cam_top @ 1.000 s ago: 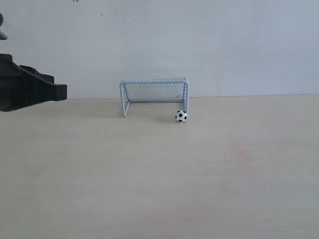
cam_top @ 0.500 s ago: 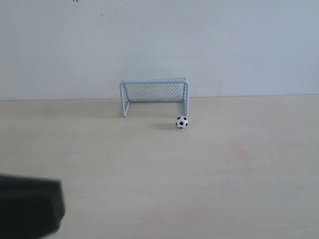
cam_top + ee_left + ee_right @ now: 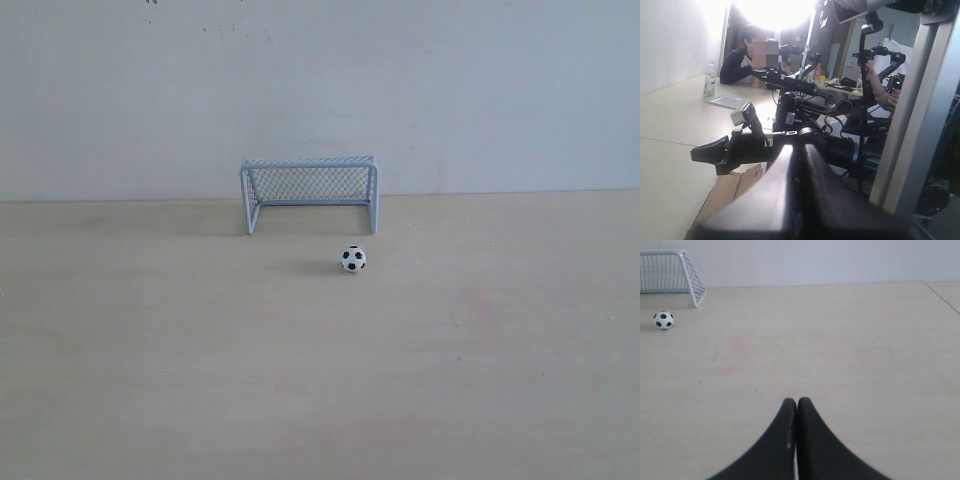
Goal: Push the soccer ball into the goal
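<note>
The soccer ball (image 3: 352, 259), tiny and white with black patches, rests on the table just in front of the goal's right post. The goal (image 3: 309, 192) stands at the back against the wall, pale tube frame with dark netting. The right wrist view also shows the soccer ball (image 3: 663, 320) and a corner of the goal (image 3: 675, 271), far ahead of my right gripper (image 3: 797, 401), which is shut and empty low over the table. My left gripper (image 3: 799, 148) is shut, empty, and points away from the table toward the room. Neither gripper appears in the exterior view.
The pale wooden table (image 3: 320, 380) runs back to a white wall (image 3: 320, 90). In the left wrist view another robot arm (image 3: 755, 145), equipment and a seated person (image 3: 747, 57) fill the room beyond.
The ball has rolled out from the goal's right post toward the front and slightly left. The dark left arm dropped down the left edge of the exterior view and has left the frame.
</note>
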Motion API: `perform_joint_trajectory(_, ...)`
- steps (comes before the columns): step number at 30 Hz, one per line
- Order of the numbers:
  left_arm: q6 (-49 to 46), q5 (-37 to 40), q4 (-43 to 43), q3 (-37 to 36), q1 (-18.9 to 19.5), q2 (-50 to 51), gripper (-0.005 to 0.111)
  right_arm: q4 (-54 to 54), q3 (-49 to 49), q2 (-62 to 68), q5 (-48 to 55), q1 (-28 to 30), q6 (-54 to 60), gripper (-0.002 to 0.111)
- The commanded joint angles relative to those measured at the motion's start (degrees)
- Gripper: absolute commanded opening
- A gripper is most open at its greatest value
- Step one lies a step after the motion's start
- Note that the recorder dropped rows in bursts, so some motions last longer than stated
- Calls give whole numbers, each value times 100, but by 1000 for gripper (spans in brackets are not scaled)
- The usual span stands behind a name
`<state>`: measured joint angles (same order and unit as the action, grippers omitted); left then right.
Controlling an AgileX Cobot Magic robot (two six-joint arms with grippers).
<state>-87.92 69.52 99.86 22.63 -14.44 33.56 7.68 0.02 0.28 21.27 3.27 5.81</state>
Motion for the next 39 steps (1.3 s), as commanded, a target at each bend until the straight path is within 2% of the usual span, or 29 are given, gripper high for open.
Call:
perform_joint_trajectory(1, 108, 44, 8, -32, -11, -38, 4, -41, -2, -28, -30, 19, 10, 0)
perform_joint_trajectory(6, 83, 44, 8, -32, 64, -290, 4, -41, -2, -28, -30, 19, 10, 0)
perform_joint_trajectory(9, -445, -14, 8, -32, 193, -890, 4, -41, -2, -28, -30, 19, 10, 0)
perform_joint_trajectory(15, -942, -1193, 8, -32, 288, -1957, 4, -41, -2, -28, -30, 19, 10, 0)
perform_joint_trajectory(16, -1058, -1437, -202, -32, 288, -2122, 4, -41, -2, -28, -30, 19, 10, 0)
perform_joint_trajectory(19, -1194, -2163, -1549, -32, 288, -2478, 4, -41, -2, -28, -30, 19, 10, 0)
perform_joint_trajectory(22, -823, -2377, -2842, -88, 288, -2693, 4, -41, -2, -28, -30, 19, 10, 0)
perform_joint_trajectory(26, -329, -2966, -3652, -288, 302, -2939, 4, -41, -2, -28, -30, 19, 10, 0)
perform_joint_trajectory(35, 447, -5076, -3792, -1082, 422, -3356, 4, -41, -2, -28, -30, 19, 10, 0)
perform_joint_trajectory(39, 1182, -6564, -3778, -1513, 583, -3356, 4, -41, -2, -28, -30, 19, 10, 0)
